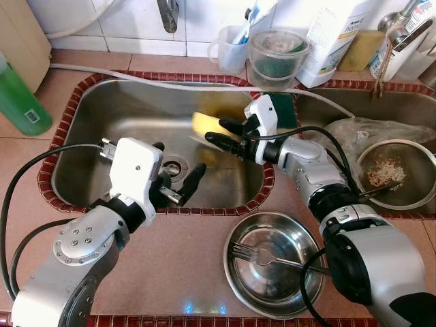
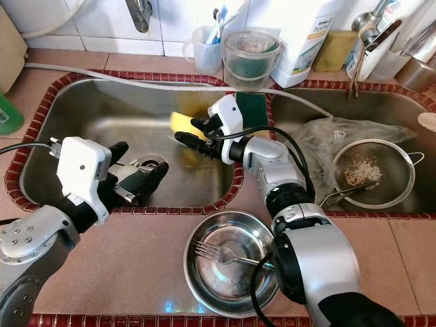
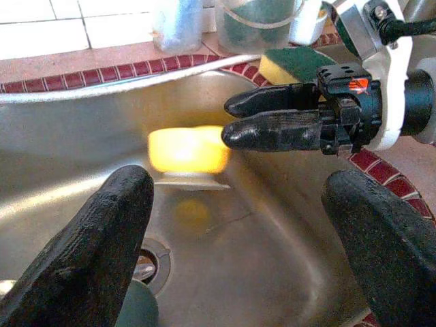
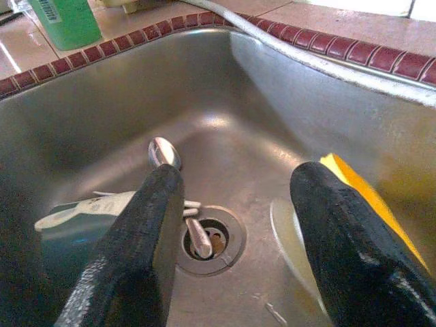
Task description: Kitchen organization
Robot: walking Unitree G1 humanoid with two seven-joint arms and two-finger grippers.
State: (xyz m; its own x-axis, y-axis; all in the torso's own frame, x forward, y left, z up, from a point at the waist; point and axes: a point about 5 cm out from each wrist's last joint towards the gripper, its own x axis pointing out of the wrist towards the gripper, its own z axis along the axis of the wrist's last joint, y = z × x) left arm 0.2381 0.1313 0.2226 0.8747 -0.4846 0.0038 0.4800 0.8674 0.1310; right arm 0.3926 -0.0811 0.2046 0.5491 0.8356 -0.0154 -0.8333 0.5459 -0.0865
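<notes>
Your right gripper point(image 1: 219, 133) has its jaws spread apart with nothing between them, hovering inside the left sink basin point(image 1: 95, 116) just beside the yellow object point(image 1: 206, 123), which leans against the basin's back right wall. Your left gripper point(image 1: 178, 178) sits higher at the basin's front, jaws wide open and empty, right over the drain point(image 4: 208, 238). A spoon point(image 4: 172, 177) lies across that drain, with what looks like a blue-green cup point(image 4: 75, 231) on its side next to it, under your left jaws. A green-topped sponge point(image 3: 300, 65) rests on the divider behind the right wrist. On the tabletop in front of the sink a steel bowl point(image 1: 274, 264) holds a fork point(image 1: 259, 256). The right basin carries a strainer point(image 1: 396, 174) with food scraps and a crumpled plastic bag point(image 1: 354, 133). A green bottle point(image 1: 19, 95) stands at the far left, and a clear container point(image 1: 276, 54) and white jug point(image 1: 330, 34) line the back wall.
</notes>
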